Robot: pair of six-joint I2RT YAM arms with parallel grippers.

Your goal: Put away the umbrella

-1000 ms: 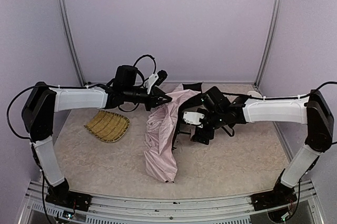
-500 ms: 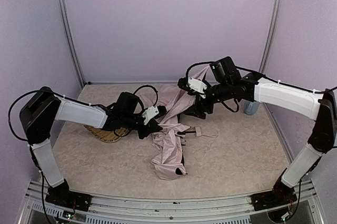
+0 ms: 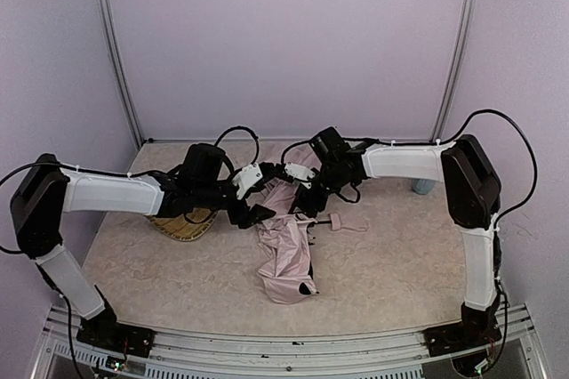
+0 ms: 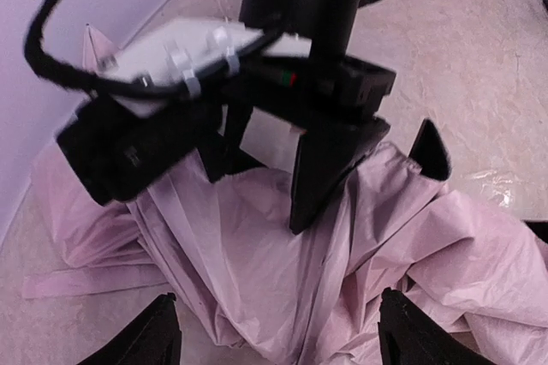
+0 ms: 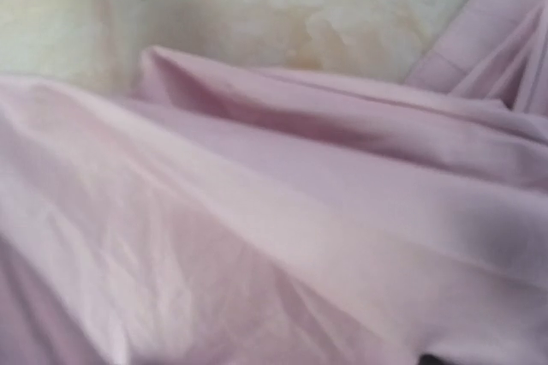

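The pale pink umbrella (image 3: 286, 250) lies crumpled on the table's middle, its strap tab (image 3: 347, 221) trailing to the right. My left gripper (image 3: 264, 213) is at the fabric's upper left edge. In the left wrist view it (image 4: 278, 318) is open, its fingertips (image 4: 161, 331) wide apart over the pink folds of the umbrella (image 4: 257, 271), holding nothing. My right gripper (image 3: 301, 200) is at the fabric's middle. The left wrist view shows the right gripper (image 4: 261, 194) with jaws apart on the cloth. Pink umbrella fabric (image 5: 257, 236) fills the right wrist view and hides its fingers.
A yellow woven tray (image 3: 174, 224) lies left of the umbrella, partly under my left arm. A pale blue cup (image 3: 425, 186) stands at the back right near the frame post. Walls close the table on three sides.
My left gripper has opened and let go of the fabric. The right arm has moved to the left, and the umbrella fabric it lifted now lies flat.
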